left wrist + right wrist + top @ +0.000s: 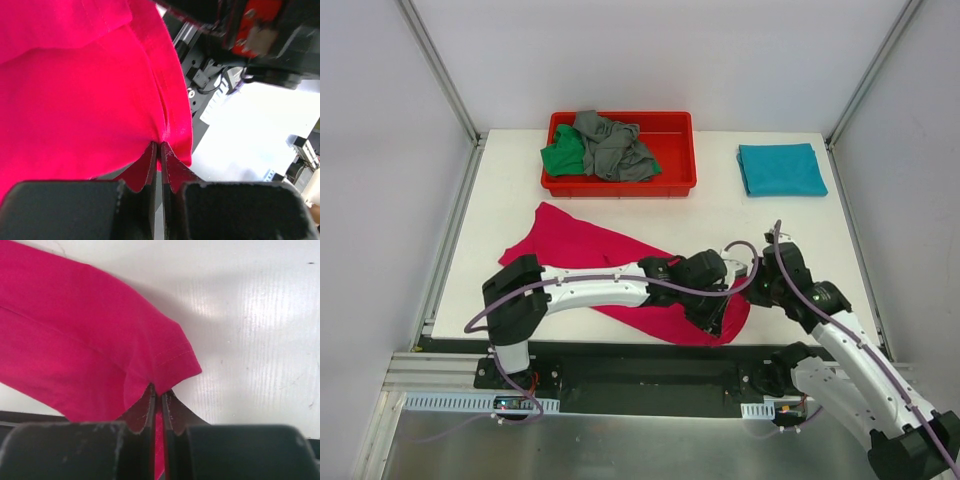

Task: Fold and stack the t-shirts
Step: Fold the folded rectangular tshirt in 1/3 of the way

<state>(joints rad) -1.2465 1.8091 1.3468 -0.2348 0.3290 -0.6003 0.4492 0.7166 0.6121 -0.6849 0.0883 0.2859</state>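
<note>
The magenta-pink t-shirt (595, 255) lies spread diagonally on the white table, from mid-left to the near edge. My left gripper (712, 312) is shut on its hem near the front edge; the pinched cloth fills the left half of the left wrist view (90, 100). My right gripper (752, 285) is shut on the shirt's sleeve corner (170, 365), just right of the left gripper. The teal t-shirt (781, 169) lies folded at the back right. The green t-shirt (563, 157) and the grey t-shirt (612, 147) sit crumpled in the red tray (675, 150).
The red tray stands at the back centre of the table (500, 210). Metal frame posts (440, 70) rise at the back corners. The table's near edge runs just below both grippers.
</note>
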